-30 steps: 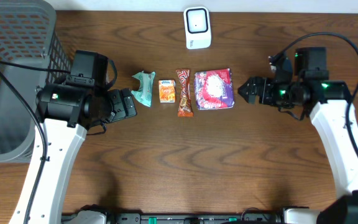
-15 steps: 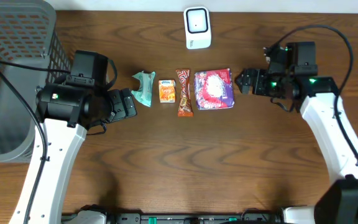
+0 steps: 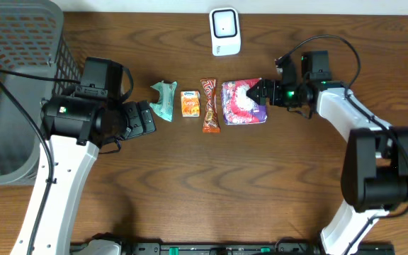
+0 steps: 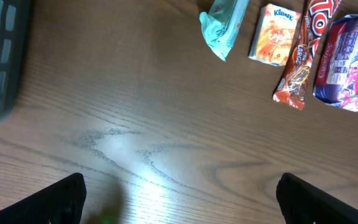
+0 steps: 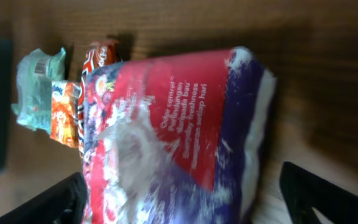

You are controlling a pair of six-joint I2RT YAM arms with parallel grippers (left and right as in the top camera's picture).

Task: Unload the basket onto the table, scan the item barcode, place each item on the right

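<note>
Wooden table point(image 3: 204, 184), four items in a row across its middle: teal packet point(image 3: 164, 100), small orange tissue pack point(image 3: 190, 103), brown-and-orange candy bar point(image 3: 210, 105), red-and-purple bag point(image 3: 242, 102) at the right end. The bag lies flat on the wood just beside the candy bar, nearer than the white scanner point(image 3: 225, 31), which stands apart at the far edge. The right gripper point(image 3: 258, 93) is at the bag's right edge, close to its far corner. Its wrist view shows both fingers spread wide at the lower corners of the frame, with the bag filling the space ahead and between them. The jaws are open and not clamped on it; whether a fingertip touches the wrapper cannot be told. The left gripper point(image 3: 146, 118) sits just left of the teal packet, apart from it, jaws wide open over bare wood and holding nothing. A grey mesh basket point(image 3: 13, 85) occupies the far left corner.
</note>
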